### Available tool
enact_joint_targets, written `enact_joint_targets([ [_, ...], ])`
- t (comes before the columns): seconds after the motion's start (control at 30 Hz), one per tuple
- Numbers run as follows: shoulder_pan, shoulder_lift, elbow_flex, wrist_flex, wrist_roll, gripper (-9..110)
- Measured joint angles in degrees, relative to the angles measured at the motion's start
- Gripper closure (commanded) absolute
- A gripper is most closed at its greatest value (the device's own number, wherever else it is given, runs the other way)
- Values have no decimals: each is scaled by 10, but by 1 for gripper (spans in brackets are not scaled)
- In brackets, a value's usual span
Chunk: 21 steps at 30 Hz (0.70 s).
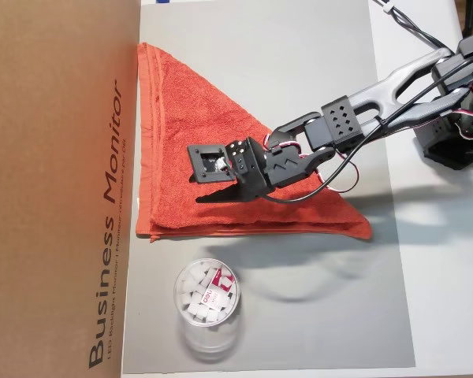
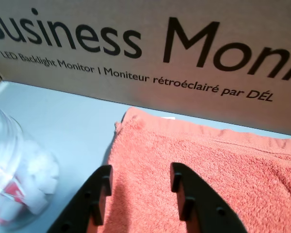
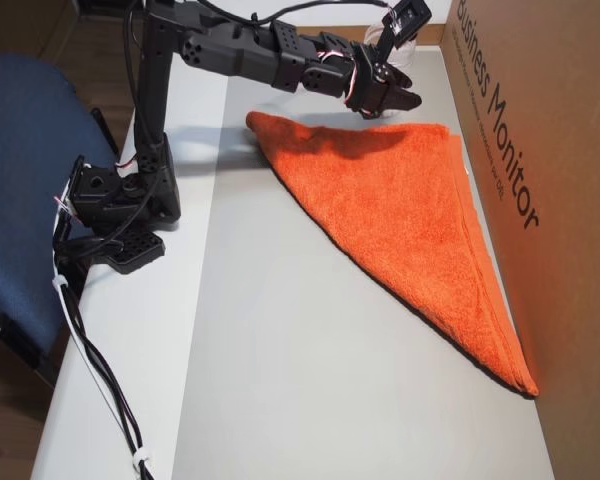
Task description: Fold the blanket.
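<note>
The orange-red terry-cloth blanket (image 1: 197, 142) already lies folded into a triangle against the brown cardboard monitor box (image 1: 55, 157), so the black two-finger gripper (image 2: 140, 187) hovers over it, jaws apart, holding nothing.

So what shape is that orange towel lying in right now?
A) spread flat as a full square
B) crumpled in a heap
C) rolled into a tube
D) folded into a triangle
D: in an overhead view the blanket lies flat as a triangle with doubled layers along its edges, one long side running beside the cardboard box. The tool hovers above it, fingers apart and holding nothing.
</note>
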Motion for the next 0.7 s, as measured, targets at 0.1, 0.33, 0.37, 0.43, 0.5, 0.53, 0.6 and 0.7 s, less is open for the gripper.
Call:
enact_joint_targets([
  [0.1,2,47,45,0,31,90],
  [0.33,4,169,163,0,100,90],
  [0.37,6,185,179,0,112,89],
  [0.43,14,221,214,0,136,89],
  [0.5,17,252,242,9,163,89],
  [0.53,17,270,255,23,182,89],
  [0.6,11,301,265,63,218,89],
  [0.7,11,344,268,143,283,90],
])
